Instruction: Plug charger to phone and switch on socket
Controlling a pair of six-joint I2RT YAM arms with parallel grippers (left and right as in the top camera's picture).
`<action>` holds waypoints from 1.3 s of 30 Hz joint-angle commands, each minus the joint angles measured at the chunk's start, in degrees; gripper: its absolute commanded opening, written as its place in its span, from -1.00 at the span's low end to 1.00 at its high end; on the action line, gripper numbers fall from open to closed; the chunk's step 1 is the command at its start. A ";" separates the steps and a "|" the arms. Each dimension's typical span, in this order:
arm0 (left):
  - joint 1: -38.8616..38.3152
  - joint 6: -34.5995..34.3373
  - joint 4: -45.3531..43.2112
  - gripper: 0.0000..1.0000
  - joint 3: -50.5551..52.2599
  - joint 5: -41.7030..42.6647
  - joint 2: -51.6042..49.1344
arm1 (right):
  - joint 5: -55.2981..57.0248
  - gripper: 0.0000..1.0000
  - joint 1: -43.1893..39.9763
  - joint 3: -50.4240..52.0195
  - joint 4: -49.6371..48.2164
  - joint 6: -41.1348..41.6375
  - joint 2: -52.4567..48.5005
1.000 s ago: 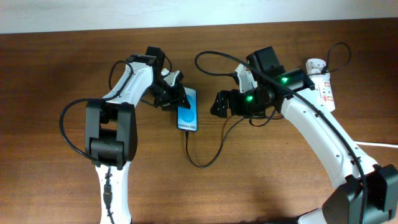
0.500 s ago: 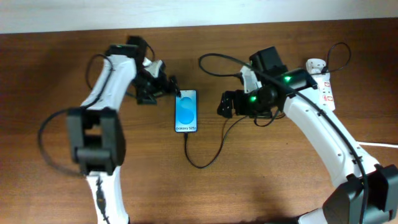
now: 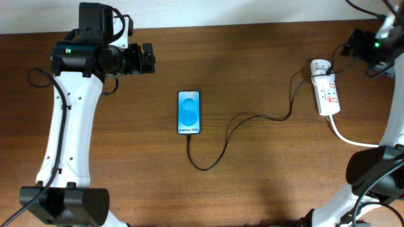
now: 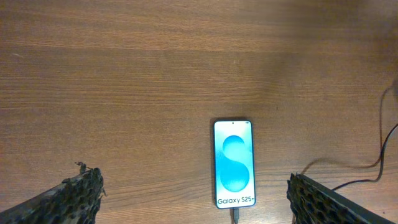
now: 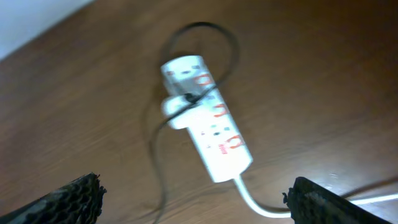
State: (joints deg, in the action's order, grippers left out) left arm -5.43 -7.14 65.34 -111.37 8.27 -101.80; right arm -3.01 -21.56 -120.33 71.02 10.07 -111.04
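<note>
Overhead shows the socket point(image 3: 327, 96) looking light and slide-prone; I would press its red switch point(image 5: 218, 112) straight down. Both left tool point(image 4: 196, 194) and right tool point(image 5: 198, 196) gape wide, empty.

My left arm point(image 3: 63, 135) and right arm point(image 3: 371, 169) are white shells between black joints, with black cables point(image 3: 39, 79) looping alongside. A green light point(image 3: 69, 48) glows near each wrist. My fingers point(image 4: 78, 193) are black, honeycomb-textured.
</note>
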 commanded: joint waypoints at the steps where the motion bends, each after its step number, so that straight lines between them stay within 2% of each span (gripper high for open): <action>1: -0.04 0.31 0.04 0.99 0.35 -0.63 -0.07 | 7.89 0.97 -2.38 1.01 -0.04 2.32 -5.55; 4: -0.04 0.31 0.04 0.99 0.35 -0.63 -0.07 | 5.03 0.97 -5.25 1.05 -2.12 2.84 -11.52; 11: -0.04 0.31 0.04 0.99 0.35 -0.63 -0.07 | 5.20 0.97 -5.60 1.20 -6.16 2.84 -20.28; 17: -0.04 0.31 0.04 0.99 0.35 -0.63 -0.07 | 4.70 0.97 -5.62 2.84 -9.49 2.84 -20.92; 28: -0.04 0.31 0.04 0.99 0.35 -0.63 -0.07 | -1.07 0.97 -5.51 14.16 -21.24 2.82 -20.92; 39: -0.04 0.31 0.04 0.99 0.35 -0.63 -0.07 | -4.37 0.97 -5.51 14.60 -18.82 2.47 -20.92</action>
State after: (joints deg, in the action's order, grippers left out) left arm -5.43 -7.14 65.34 -111.33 8.10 -101.80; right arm -3.79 -27.42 -106.30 50.94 13.02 -131.46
